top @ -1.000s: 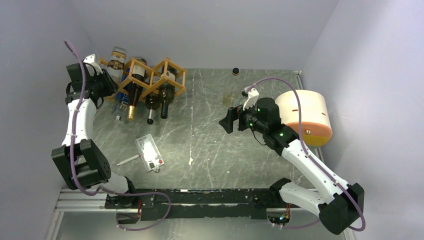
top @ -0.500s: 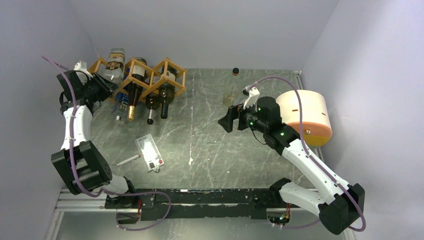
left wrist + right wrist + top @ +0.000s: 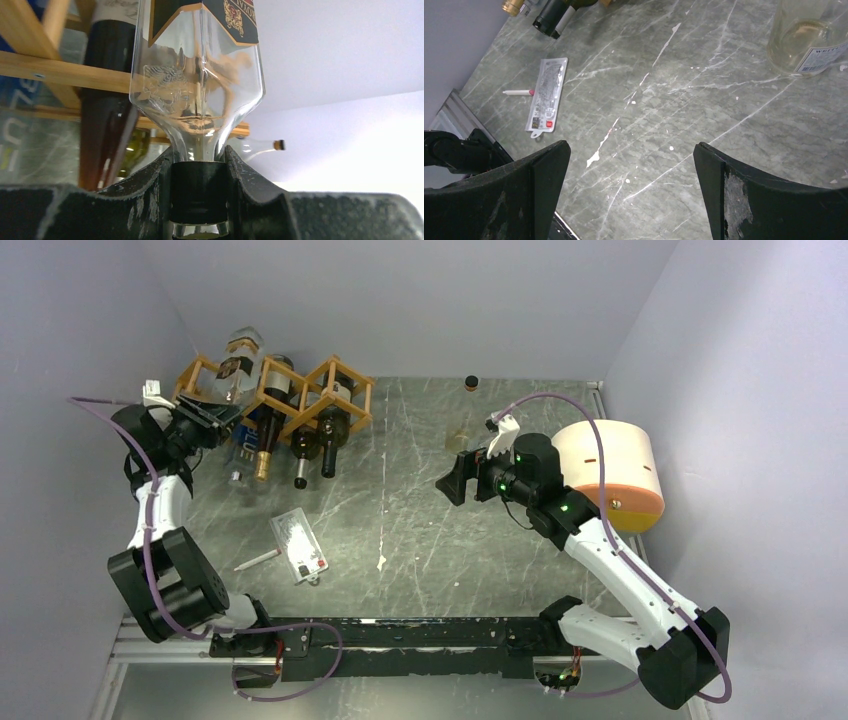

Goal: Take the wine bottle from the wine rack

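Glass bottle [image 3: 197, 95], pinched at the neck by the left fingers [image 3: 145, 185] alone, could swivel and snag the rack [image 3: 50, 70]; right fingers [image 3: 539, 180] hang spread.

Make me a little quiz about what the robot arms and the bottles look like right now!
1. True or false: the left gripper is shut on the neck of the clear bottle.
2. What is the right gripper doing?
A) squeezing a dark bottle
B) hanging open above the table, holding nothing
C) gripping a wooden bar
3. Fill in: in the top camera's picture, the wine rack stands in the far ____ corner.

Key: 1 true; 2 B; 3 left.
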Controlling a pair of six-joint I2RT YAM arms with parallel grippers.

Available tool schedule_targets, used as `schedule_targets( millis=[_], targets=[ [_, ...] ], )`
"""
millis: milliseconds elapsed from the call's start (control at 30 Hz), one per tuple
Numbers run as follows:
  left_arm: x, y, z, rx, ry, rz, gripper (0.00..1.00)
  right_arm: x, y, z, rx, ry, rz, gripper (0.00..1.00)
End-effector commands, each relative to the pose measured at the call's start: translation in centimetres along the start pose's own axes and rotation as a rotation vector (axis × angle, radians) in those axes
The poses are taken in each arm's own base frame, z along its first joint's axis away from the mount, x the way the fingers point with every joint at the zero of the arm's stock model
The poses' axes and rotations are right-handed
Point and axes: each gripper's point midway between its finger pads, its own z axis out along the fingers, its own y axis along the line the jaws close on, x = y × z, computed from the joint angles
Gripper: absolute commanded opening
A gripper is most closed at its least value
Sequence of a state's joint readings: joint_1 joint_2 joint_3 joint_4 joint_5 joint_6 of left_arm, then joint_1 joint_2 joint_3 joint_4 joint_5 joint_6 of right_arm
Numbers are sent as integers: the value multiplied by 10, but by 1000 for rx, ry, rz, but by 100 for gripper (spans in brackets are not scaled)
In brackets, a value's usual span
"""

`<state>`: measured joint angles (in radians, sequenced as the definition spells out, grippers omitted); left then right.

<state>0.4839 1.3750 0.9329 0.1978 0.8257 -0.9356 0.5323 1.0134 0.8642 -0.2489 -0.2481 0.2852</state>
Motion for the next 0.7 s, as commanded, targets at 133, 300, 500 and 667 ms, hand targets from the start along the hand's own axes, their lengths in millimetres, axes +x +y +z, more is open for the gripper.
schedule_targets(
  millis=[133,300,500,667],
  targets=[
    [3,-87,-25,351,51,83,7,-15,9,-5,-21,-31,5,100],
    [7,-93,-30,372,72,88,7,-14,10,-4,-27,-27,15,100],
    [12,-102,-36,403,85,63,7,-15,12,-5,-28,-27,23,100],
    [20,-108,-34,422,123,38,7,-14,18,-2,-39,-24,36,100]
  ],
)
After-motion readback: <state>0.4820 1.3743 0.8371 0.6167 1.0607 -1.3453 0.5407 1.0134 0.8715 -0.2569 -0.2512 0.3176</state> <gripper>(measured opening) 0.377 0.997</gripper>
